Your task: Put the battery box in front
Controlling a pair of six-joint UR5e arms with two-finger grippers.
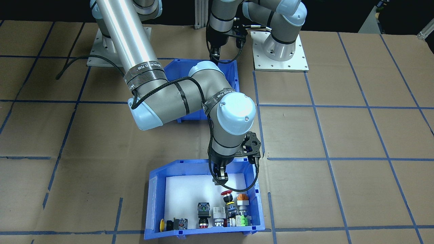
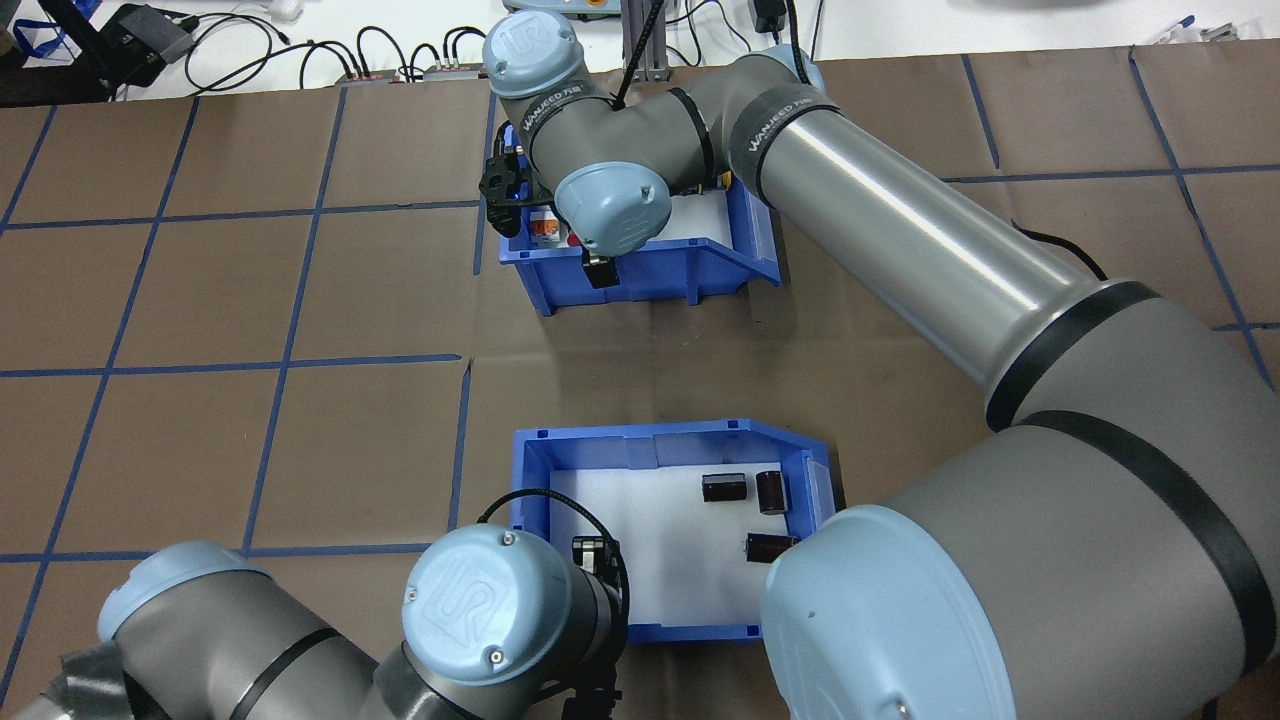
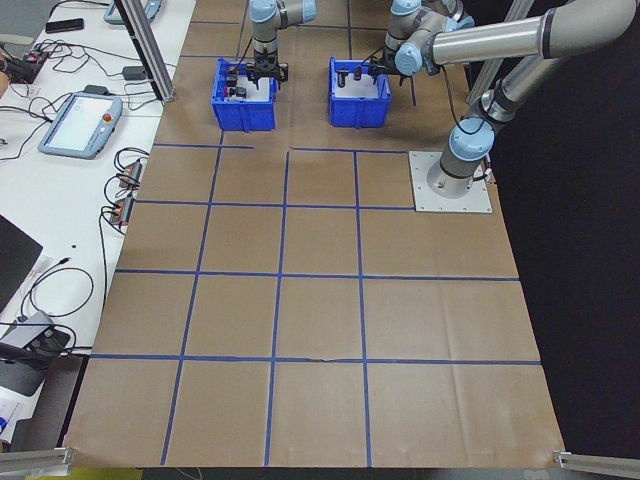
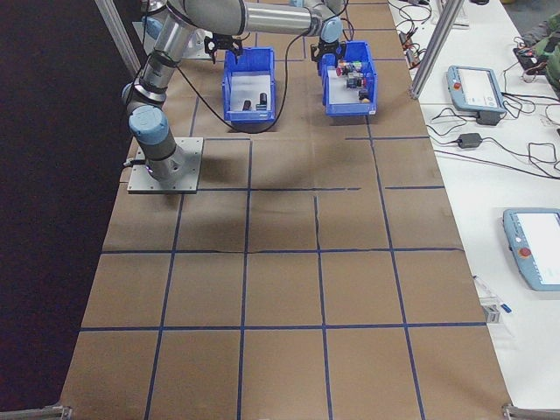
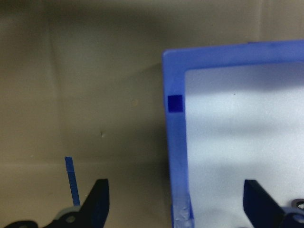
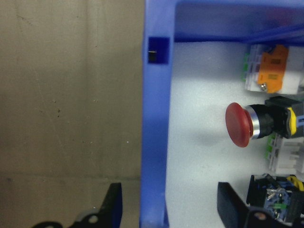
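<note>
Brown table (image 2: 300, 300), blue tape grid (image 2: 290, 356)

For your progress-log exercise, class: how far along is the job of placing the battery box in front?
Done: nothing; the battery box sits nearest the robot's base, behind the switch bin. In hand: left claw and right claw open, each astride a bin wall. Remaining: grip, move it forward.

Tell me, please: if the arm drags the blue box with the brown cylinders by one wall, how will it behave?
The battery box looks like stiff plastic, so it probably slides without bending. Pulled by one wall, it may swivel. The loose cylinders would likely roll on the white floor.
</note>
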